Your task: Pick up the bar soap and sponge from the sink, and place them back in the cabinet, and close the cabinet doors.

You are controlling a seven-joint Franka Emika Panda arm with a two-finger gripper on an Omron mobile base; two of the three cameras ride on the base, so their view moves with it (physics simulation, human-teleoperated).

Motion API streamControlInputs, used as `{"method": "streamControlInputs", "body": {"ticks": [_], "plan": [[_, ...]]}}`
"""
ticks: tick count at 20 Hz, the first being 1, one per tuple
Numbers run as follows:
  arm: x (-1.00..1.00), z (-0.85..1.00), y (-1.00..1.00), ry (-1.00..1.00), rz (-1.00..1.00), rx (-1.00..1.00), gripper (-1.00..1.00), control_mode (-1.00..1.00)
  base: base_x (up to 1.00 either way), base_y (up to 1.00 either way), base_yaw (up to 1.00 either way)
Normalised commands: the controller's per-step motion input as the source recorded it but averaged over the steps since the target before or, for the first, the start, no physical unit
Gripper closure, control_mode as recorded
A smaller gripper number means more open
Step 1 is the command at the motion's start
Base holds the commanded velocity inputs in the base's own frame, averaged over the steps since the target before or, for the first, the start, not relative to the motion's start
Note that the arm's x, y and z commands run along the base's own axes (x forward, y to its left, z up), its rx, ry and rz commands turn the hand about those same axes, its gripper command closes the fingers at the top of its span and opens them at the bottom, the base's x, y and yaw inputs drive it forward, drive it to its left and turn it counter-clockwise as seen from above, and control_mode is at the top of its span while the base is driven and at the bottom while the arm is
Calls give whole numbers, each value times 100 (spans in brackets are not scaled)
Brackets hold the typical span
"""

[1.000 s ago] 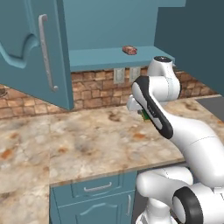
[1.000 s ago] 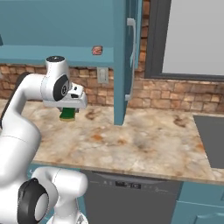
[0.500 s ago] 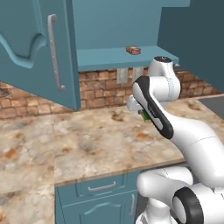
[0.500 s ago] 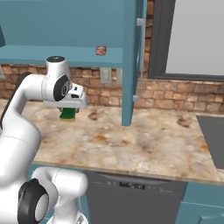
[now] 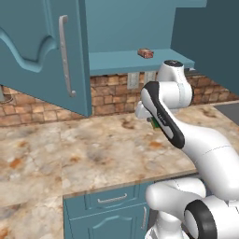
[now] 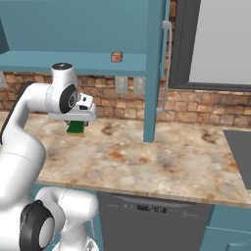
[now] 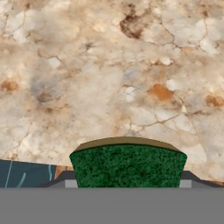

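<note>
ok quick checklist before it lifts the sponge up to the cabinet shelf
1. Sponge held by the gripper: ok, it sits between the closed fingers above the counter.
2. Bar soap already on the cabinet shelf: ok.
3. Free shelf space beside the soap: ok, bare teal surface on both sides.
4. Cabinet doors open for access: ok, both stand swung out.
5. Grip firmness: cannot tell.

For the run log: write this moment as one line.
end effector: shut on sponge | over counter | bar soap: on cabinet shelf | cabinet doors: open
</note>
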Motion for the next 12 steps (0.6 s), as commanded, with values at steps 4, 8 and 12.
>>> {"method": "streamControlInputs", "body": {"ticks": [4,8,12], "plan": [[0,0,0,0,0,0,100,100,0,1,0],[0,0,0,0,0,0,100,100,0,0,0],[0,0,0,0,0,0,100,100,0,0,0]]}}
